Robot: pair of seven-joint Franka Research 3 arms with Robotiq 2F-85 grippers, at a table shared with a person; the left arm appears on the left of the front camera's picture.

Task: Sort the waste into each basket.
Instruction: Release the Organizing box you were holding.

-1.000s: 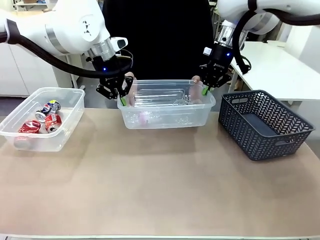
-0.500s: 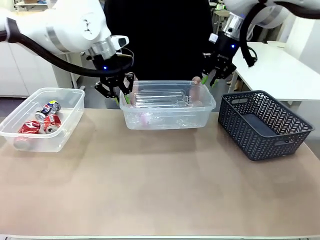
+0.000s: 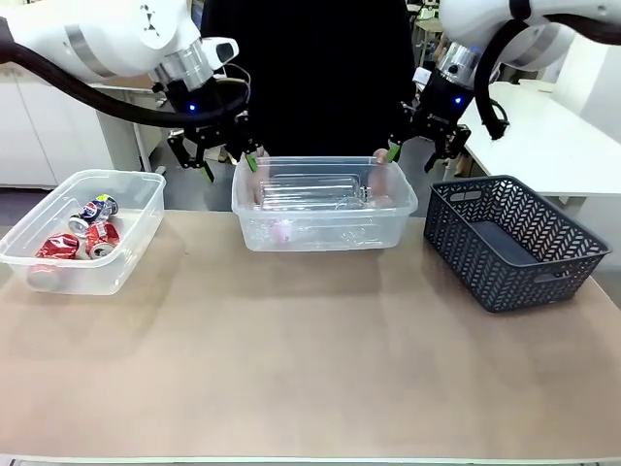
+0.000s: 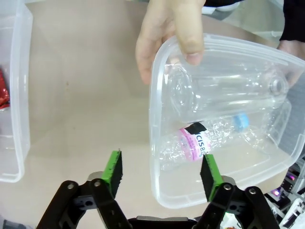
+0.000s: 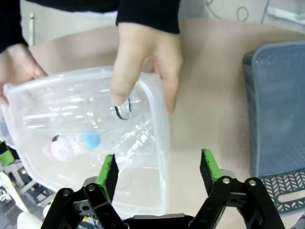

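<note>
Bottles [image 3: 310, 194] lie in the middle tub [image 3: 325, 233], clear plastic ones, one with a pink label and a blue cap (seen best from the left wrist). The person's hands hold this tub at both short ends: one hand [image 4: 167, 38] with its thumb hooked over the rim, the other hand [image 5: 145, 62] with fingers draped over the opposite rim. The left gripper [image 3: 228, 165] hangs above and just outside the tub's left end with its jaws spread wide and nothing between them; in its own wrist view the gripper [image 4: 162, 174] straddles the rim without touching it. The right gripper [image 3: 419, 148] hovers above the tub's right end, likewise spread and empty, its green pads [image 5: 107, 176] standing apart on either side of the rim. Crushed cans [image 3: 82, 236], red, plus one blue-and-red, sit in the left tub [image 3: 126, 262]. A dark lattice basket [image 3: 514, 252] stands at the right on the table [image 3: 310, 369].
</note>
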